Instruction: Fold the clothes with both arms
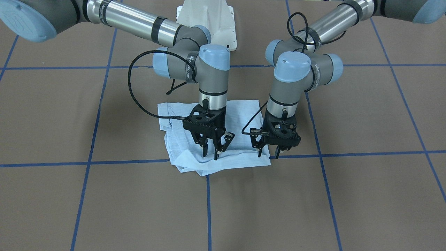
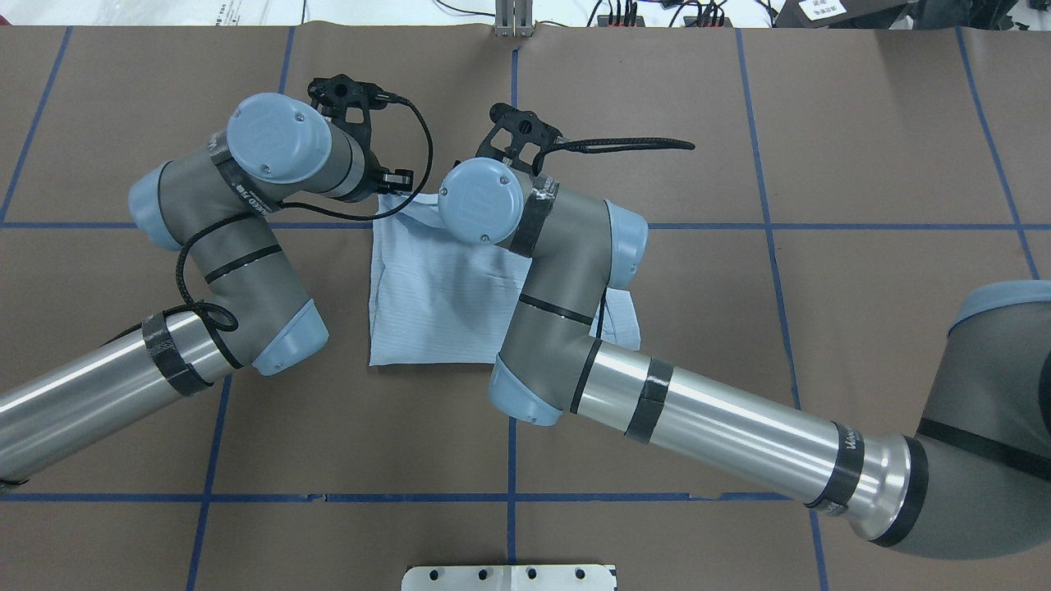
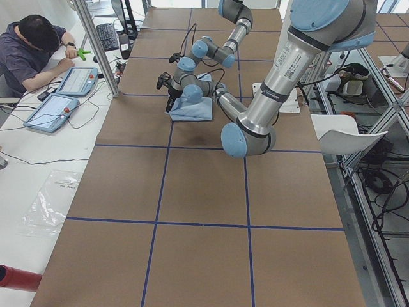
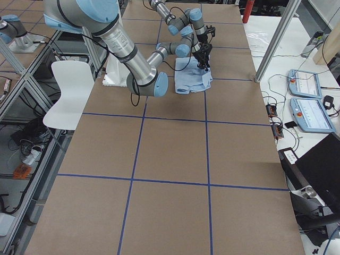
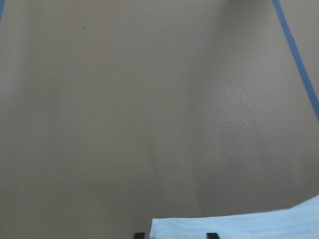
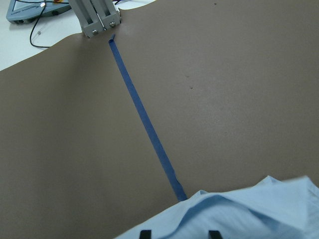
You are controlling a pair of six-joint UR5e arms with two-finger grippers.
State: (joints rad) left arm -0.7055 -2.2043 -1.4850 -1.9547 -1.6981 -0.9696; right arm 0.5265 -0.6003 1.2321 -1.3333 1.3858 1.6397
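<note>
Shirt (image 1: 240,113) is down to a compact, roughly square bundle mid-desk (image 1: 104,209) — main folds look done, I'd say. The edge facing away from the robot is rumpled, with layers poking out. Left fingers (image 1: 259,148) are spread at that edge's corner and right fingers (image 1: 204,148) are spread over the hem; neither is pinching cloth. Remaining: probably one last fold or tidy-up.

left claw (image 1: 268,155), right claw (image 1: 215,149): jaws apart
</note>
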